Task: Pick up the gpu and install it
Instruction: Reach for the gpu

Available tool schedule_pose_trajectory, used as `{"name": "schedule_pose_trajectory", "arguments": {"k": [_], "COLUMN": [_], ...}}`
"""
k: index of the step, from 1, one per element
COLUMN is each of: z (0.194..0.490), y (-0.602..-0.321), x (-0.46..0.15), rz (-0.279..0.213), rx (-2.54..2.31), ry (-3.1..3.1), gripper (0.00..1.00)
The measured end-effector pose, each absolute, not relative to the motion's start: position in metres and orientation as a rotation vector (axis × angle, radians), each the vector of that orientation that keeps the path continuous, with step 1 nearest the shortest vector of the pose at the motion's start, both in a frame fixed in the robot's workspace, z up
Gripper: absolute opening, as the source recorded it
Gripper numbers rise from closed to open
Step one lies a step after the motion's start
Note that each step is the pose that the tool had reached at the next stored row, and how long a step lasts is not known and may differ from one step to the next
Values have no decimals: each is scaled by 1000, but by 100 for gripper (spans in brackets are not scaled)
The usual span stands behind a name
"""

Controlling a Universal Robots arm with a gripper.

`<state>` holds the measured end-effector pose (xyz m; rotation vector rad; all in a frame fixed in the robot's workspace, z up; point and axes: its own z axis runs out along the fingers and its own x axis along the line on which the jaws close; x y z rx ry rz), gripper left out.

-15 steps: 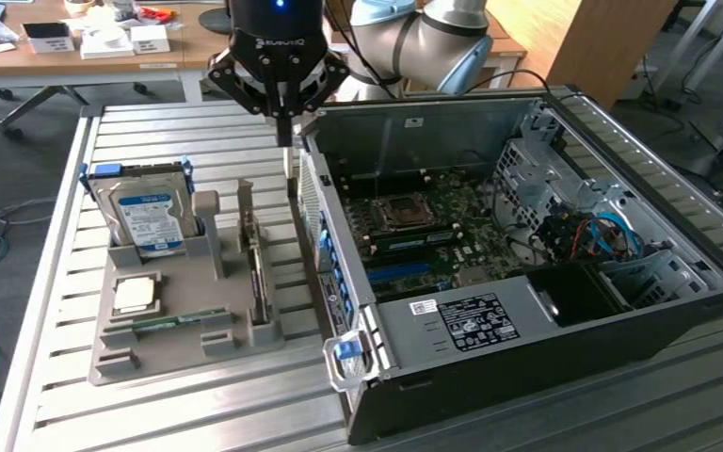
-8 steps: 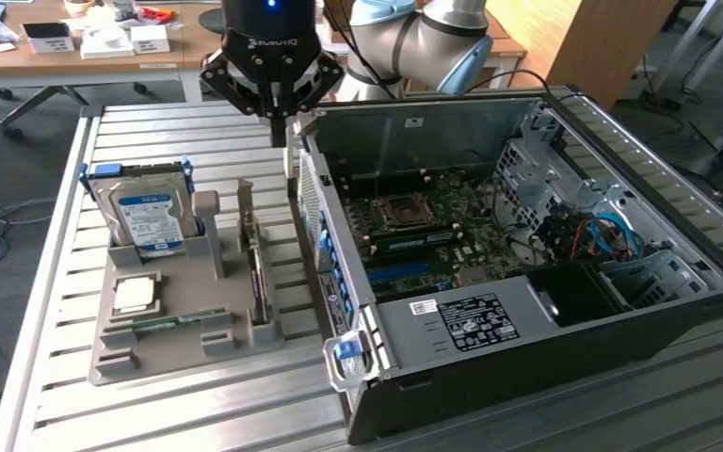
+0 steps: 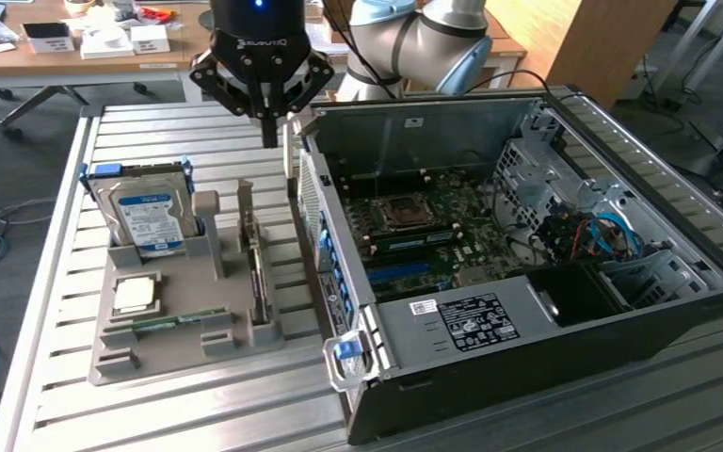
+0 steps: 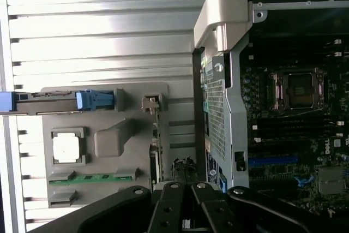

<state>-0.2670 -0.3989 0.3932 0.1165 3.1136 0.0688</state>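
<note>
Your black gripper is clenched on nothing. It hangs over the slatted metal table, between the grey plastic parts tray and the open black computer case. The gpu, a thin card with a silver end bracket, stands on edge in the tray, on its case side.

The arm holds the gripper pointing straight down, fingers pressed together.

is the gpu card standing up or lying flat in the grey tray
Upright: the thin flat gpu card stands on its edge in a slot of the grey plastic tray.
</note>
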Motion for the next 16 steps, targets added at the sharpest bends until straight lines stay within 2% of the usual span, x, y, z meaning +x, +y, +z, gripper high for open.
{"name": "schedule_pose_trajectory", "arguments": {"k": [16], "z": [393], "y": [-400], "x": [-276], "rz": [69], "rx": [117], "ry": [3114], "gripper": [11]}}
